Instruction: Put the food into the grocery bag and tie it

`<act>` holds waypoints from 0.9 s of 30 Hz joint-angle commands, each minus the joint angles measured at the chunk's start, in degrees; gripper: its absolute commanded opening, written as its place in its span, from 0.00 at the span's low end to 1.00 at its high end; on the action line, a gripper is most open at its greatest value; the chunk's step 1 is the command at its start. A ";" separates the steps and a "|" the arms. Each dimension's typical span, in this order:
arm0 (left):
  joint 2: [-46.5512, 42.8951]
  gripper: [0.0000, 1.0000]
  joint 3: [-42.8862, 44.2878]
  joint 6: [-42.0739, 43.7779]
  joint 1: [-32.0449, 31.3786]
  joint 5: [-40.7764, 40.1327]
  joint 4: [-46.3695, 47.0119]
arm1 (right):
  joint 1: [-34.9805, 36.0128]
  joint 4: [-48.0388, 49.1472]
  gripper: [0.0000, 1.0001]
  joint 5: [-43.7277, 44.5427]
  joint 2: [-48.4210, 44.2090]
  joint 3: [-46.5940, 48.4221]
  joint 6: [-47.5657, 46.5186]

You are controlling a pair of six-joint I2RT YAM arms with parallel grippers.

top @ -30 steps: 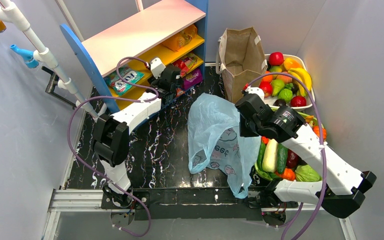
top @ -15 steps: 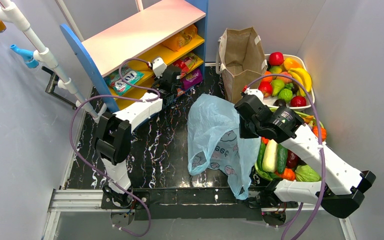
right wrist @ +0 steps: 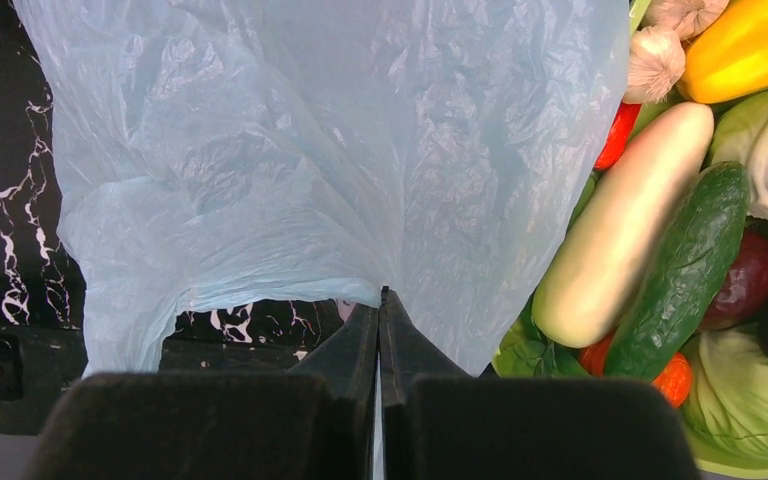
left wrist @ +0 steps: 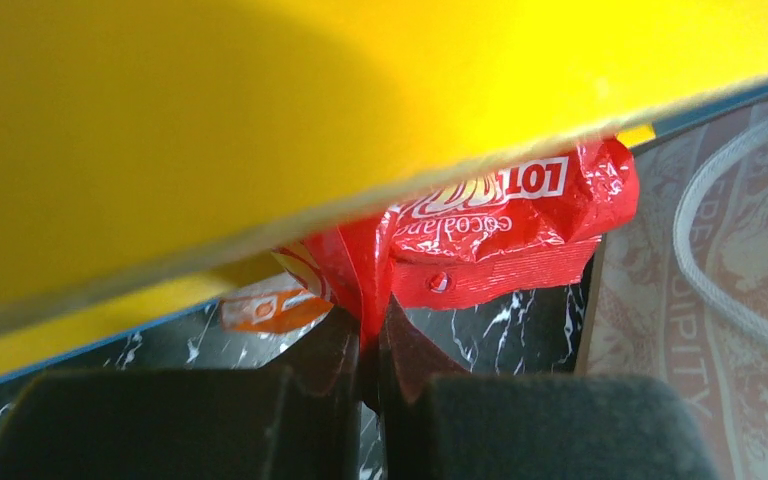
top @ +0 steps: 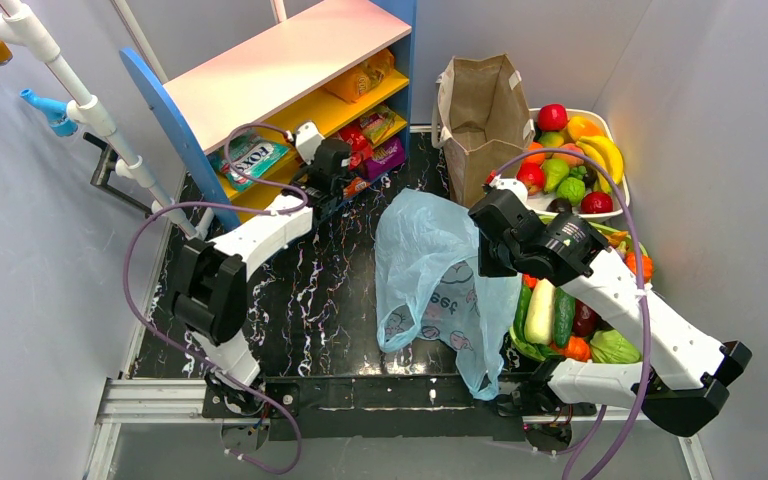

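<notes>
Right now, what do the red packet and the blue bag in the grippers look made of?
Red packet: probably glossy foil or plastic film; sharp creases, bright glints, crimped seal. Blue bag: thin translucent plastic film; fine soft wrinkles.

The red packet (left wrist: 500, 230), at two o'clock in the left wrist view, bears white block letters "LOT", upside down, above a thinner white script too crumpled to read. At four o'clock a pale printed surface (left wrist: 650, 400) shows "DIPITY". From above, the teal-and-white packet (top: 250, 157) at ten o'clock reads "FOX". Dark reversed lettering on the grocery bag (top: 430, 260), at five o'clock, is illegible.
</notes>
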 commanded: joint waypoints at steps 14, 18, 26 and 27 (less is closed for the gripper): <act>-23.53 0.00 -4.78 5.57 -0.16 21.40 -17.74 | -0.17 -0.99 0.01 0.22 2.14 4.03 5.94; -27.37 0.00 -3.77 6.37 -0.17 21.85 -22.45 | -0.18 -1.36 0.01 0.15 3.37 5.43 7.27; -32.60 0.00 1.08 8.57 -0.26 27.67 -31.48 | -0.21 -3.83 0.01 -1.32 8.72 11.40 9.92; -32.80 0.00 1.99 8.67 -0.26 28.80 -32.63 | -0.22 -4.14 0.01 -1.44 9.29 11.98 10.28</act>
